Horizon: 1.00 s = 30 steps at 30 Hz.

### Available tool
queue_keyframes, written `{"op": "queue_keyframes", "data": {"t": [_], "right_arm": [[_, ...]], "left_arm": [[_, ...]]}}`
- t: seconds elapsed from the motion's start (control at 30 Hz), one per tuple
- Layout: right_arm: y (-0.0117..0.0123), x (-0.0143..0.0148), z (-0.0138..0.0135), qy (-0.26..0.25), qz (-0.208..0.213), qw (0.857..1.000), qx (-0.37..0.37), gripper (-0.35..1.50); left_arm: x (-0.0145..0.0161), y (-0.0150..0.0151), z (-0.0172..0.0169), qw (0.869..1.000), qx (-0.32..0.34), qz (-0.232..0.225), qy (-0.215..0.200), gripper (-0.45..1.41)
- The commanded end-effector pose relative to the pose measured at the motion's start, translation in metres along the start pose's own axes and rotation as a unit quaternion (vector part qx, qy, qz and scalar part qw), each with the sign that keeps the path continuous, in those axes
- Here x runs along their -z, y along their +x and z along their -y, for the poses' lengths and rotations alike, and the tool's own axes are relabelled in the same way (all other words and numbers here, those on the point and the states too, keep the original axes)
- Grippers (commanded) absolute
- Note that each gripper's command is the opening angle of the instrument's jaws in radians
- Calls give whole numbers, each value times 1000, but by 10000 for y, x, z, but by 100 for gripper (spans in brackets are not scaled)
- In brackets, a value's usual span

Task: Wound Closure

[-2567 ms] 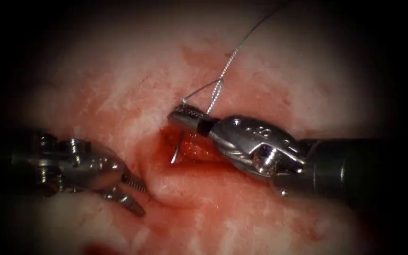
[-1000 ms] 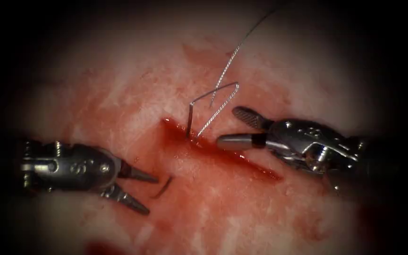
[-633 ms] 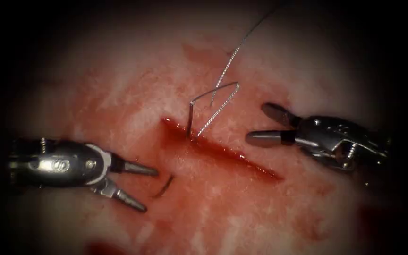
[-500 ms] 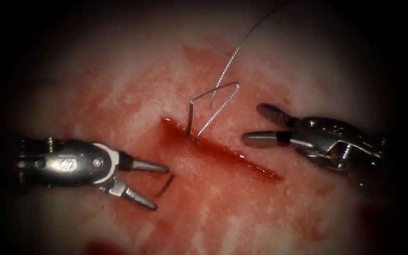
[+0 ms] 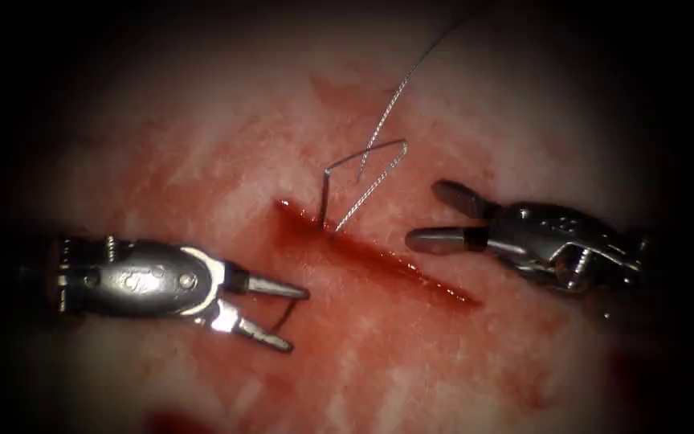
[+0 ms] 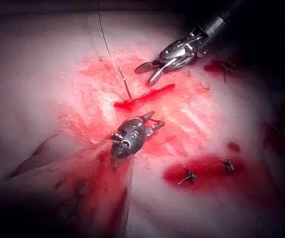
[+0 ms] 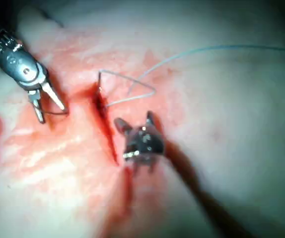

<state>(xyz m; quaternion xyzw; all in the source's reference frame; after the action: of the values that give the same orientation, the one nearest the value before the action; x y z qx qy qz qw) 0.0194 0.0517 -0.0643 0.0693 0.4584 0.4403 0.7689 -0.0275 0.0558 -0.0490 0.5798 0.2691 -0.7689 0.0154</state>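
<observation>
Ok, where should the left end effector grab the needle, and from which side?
Probably the short exposed tip end of the needle, left of the cut, approached from the left: the left end effector, open and empty, straddles it. Its middle is in the tissue; the right end effector is open, empty.

Two polished steel tools are seen: the left pincer (image 5: pixel 287 316) with slim pointed tips, a white band and a black collar; the right pincer (image 5: pixel 435 217) with rounded tips, exposed screws and a dark shaft
</observation>
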Motion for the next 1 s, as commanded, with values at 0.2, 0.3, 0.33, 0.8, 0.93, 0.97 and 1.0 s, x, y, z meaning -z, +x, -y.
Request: {"op": "queue_keyframes", "data": {"t": [0.2, 0.3, 0.33, 0.8, 0.93, 0.97, 1.0], "right_arm": [[-4, -7, 7, 1, 0, 1000, 0, 109], [-5, -7, 8, 4, 0, 1000, 0, 109], [-5, -6, 9, 7, 0, 1000, 0, 109], [1, 6, 105, 81, 15, 995, 63, 7], [1, -4, 124, 91, 13, 992, 88, -28], [1, -5, 124, 91, 13, 992, 88, -28], [2, -5, 124, 91, 13, 992, 90, -28]], "left_arm": [[-12, -4, -6, 991, 125, -8, -40, -35], [-12, -2, -9, 986, 161, -8, -53, -35], [-11, -1, -10, 983, 175, -8, -58, -35], [3, 17, -14, 975, 205, -25, -83, -35], [8, 33, -24, 969, 229, -38, -89, -35], [10, 37, -27, 966, 238, -45, -95, -35], [11, 41, -29, 963, 247, -48, -99, -35]]}}
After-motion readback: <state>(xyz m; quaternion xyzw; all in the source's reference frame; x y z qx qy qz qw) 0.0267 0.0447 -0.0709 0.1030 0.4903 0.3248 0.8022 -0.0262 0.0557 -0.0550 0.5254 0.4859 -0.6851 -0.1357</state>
